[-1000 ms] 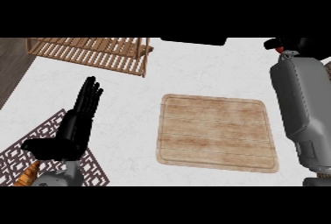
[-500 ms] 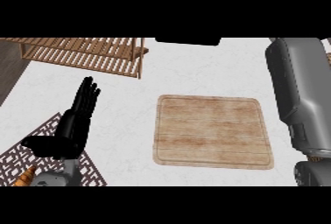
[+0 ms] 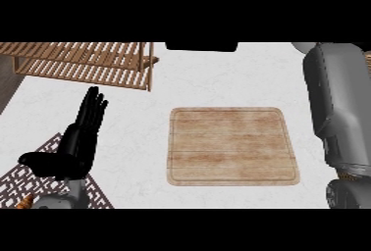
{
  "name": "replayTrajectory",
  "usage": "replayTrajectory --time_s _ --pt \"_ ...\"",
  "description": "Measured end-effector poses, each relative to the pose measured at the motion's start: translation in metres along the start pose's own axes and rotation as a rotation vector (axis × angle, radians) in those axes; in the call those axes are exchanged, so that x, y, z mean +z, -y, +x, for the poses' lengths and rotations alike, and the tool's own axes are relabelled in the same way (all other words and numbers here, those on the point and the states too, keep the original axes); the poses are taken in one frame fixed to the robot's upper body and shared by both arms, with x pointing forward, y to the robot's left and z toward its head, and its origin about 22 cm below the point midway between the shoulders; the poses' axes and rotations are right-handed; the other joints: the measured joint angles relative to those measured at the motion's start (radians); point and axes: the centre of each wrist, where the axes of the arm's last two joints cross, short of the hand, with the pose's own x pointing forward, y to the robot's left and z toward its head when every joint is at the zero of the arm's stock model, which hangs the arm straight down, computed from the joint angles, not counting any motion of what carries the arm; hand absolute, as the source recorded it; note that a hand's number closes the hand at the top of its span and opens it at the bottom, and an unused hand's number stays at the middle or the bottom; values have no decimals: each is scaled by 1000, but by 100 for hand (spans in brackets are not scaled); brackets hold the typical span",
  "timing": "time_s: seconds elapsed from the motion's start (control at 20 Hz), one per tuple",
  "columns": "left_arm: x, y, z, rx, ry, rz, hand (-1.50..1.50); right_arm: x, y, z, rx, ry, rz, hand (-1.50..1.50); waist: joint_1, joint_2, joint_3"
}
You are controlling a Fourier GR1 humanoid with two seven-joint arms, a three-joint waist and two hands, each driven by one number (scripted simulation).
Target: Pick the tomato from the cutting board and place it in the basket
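The left robot hand (image 3: 81, 135) rests over the white tabletop (image 3: 217, 78), fingers straight and together, pointing toward the slatted wooden rack (image 3: 87, 61). The right forearm (image 3: 340, 108) stretches along the wooden cutting board (image 3: 232, 146)'s right side; its robot hand lies out of view.

A white, faintly speckled counter (image 3: 217, 83) is seen from steeply above under even light. A dark patterned mat (image 3: 29, 169) is laid at its lower left. A black object (image 3: 201, 46), possibly an appliance, is cut off at the top edge.
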Motion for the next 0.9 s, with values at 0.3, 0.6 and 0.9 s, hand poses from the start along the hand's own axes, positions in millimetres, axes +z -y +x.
replayTrajectory --time_s 0.3,0.6,0.9 --pt "7 -7 -7 -4 -13 29 0 -1 -6 -13 10 -29 -31 150 -22 -7 1" --pt "10 -8 -7 -7 -11 42 0 -4 -17 -35 37 -69 -41 150 -36 -11 1" --pt "9 -15 -9 -4 -16 52 0 -7 -24 -62 50 -116 -18 150 -46 -18 -4"
